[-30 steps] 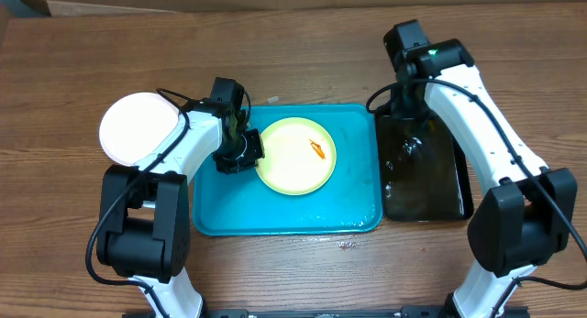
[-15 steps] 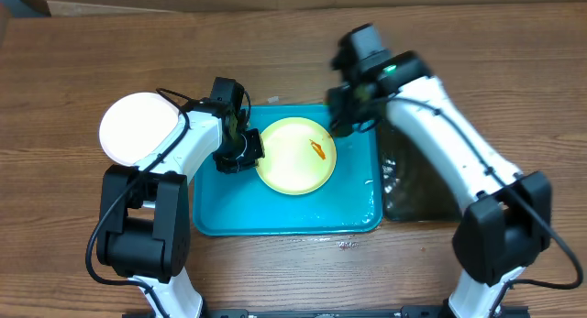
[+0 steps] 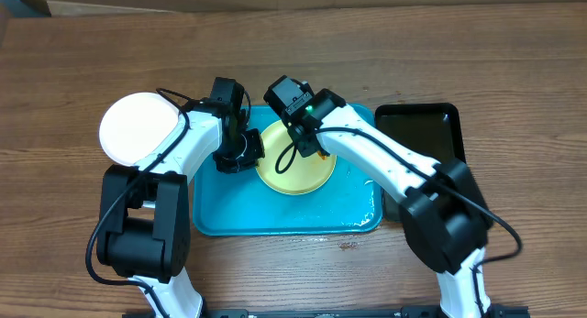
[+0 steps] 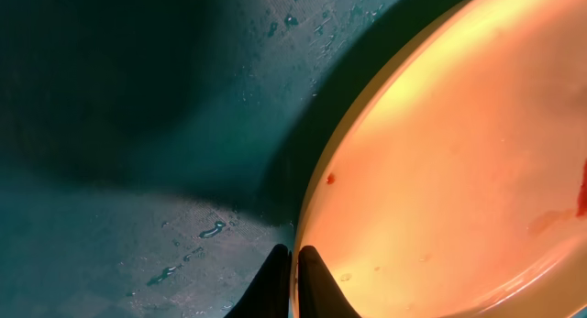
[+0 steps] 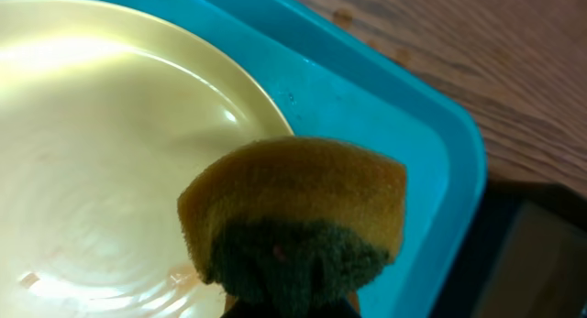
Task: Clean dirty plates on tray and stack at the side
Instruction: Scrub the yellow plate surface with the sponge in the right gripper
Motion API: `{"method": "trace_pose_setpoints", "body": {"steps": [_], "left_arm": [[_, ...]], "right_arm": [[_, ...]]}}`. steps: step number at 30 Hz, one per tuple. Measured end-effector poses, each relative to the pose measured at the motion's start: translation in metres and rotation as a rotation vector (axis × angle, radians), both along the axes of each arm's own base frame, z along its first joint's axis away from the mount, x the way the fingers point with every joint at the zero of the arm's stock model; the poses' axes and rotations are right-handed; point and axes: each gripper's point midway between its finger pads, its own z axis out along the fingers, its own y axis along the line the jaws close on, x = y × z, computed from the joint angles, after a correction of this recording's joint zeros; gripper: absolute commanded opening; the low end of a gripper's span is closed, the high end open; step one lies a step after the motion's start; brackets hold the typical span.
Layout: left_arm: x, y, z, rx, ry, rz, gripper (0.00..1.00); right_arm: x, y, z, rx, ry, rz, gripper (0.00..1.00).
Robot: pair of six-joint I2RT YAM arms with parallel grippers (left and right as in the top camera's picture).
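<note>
Scrubbing is beginning: left fingers (image 4: pixel 273 286) are pinching the pale yellow-green round plate (image 3: pixel 284 171) by its rim, centre frame. Right fingers (image 3: pixel 306 146) are gripping a yellow-green sponge (image 5: pixel 293 208), next needing pressing wipes.

Black tray (image 3: pixel 431 126) lies on wooden table (image 3: pixel 275 52), yellow-green sponge (image 5: pixel 303 199) nearby.

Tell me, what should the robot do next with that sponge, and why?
Probably press the sponge down onto the plate and rub. The right hand holds it over the yellow-green plate in the tray, where an orange smear shows beside it, and the left hand pinches the plate's rim, seemingly to steady it.
</note>
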Motion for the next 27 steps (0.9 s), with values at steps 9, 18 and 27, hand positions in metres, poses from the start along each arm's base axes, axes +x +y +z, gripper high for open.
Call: {"method": "trace_pose_setpoints", "body": {"steps": [9,18,27], "left_arm": [[0.0,0.0,0.0,0.0,0.0,0.0,0.06],[0.0,0.0,0.0,0.0,0.0,0.0,0.06],[0.0,0.001,0.0,0.004,0.0,0.001,0.06]], "right_arm": [[0.001,0.009,-0.03,0.017,0.043,0.005,0.04],[-0.001,0.011,-0.055,0.015,0.089,-0.021,0.04],[-0.009,0.048,-0.056,0.288,0.228,-0.01,0.04]]}}
